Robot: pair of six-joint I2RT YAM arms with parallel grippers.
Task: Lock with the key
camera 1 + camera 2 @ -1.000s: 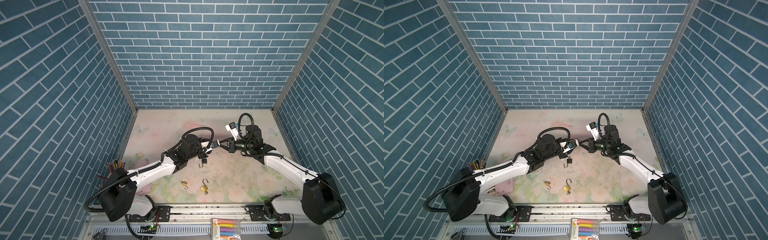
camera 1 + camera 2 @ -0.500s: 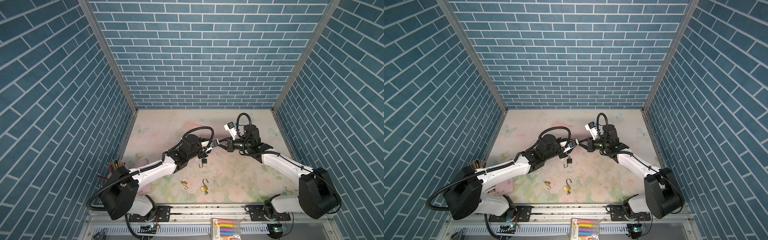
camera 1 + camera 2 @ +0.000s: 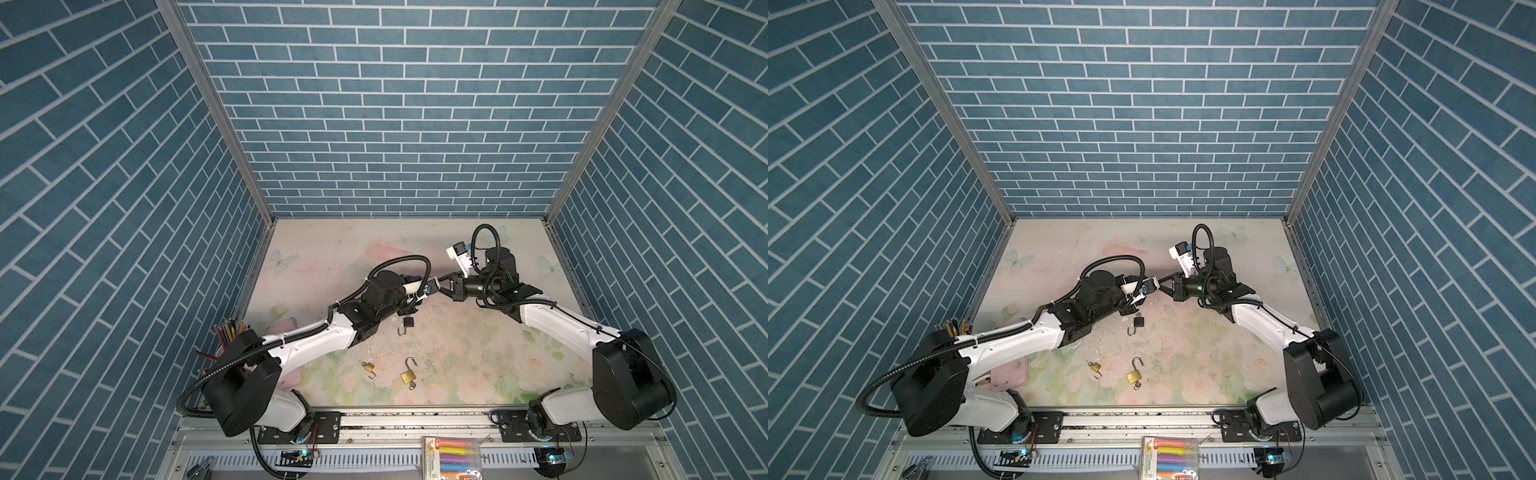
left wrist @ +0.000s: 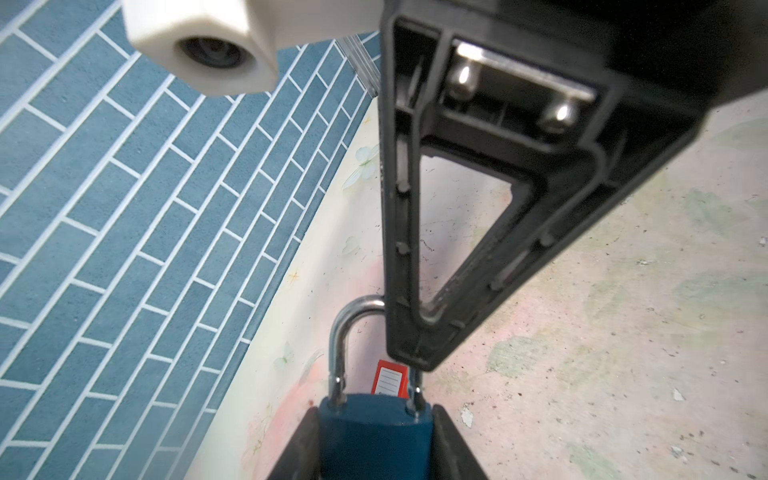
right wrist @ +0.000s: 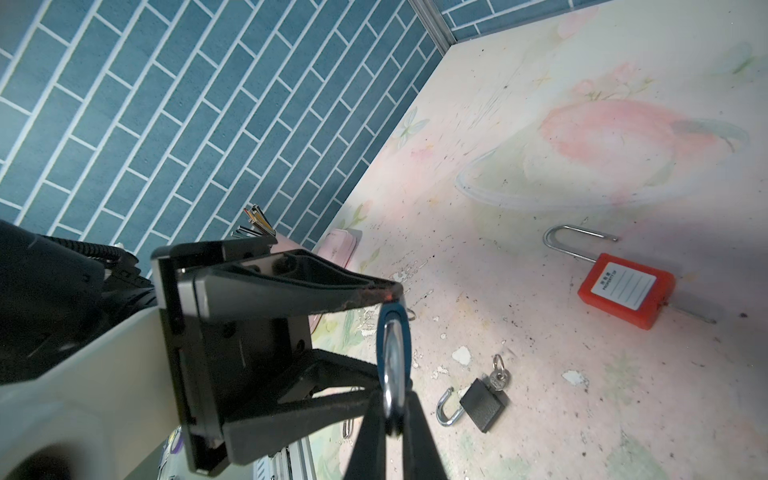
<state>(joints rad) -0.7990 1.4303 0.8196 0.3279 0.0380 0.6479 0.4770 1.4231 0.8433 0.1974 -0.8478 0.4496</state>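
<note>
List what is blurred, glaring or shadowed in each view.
Left wrist view: the near white camera housing is soft, and the shackle of the blue padlock glints. Right wrist view: that shackle, pinched in the right gripper, is blurred; the red padlock is sharp, with shadow across the table beside it. Both top views: even light, no glare, only soft shadows.
</note>
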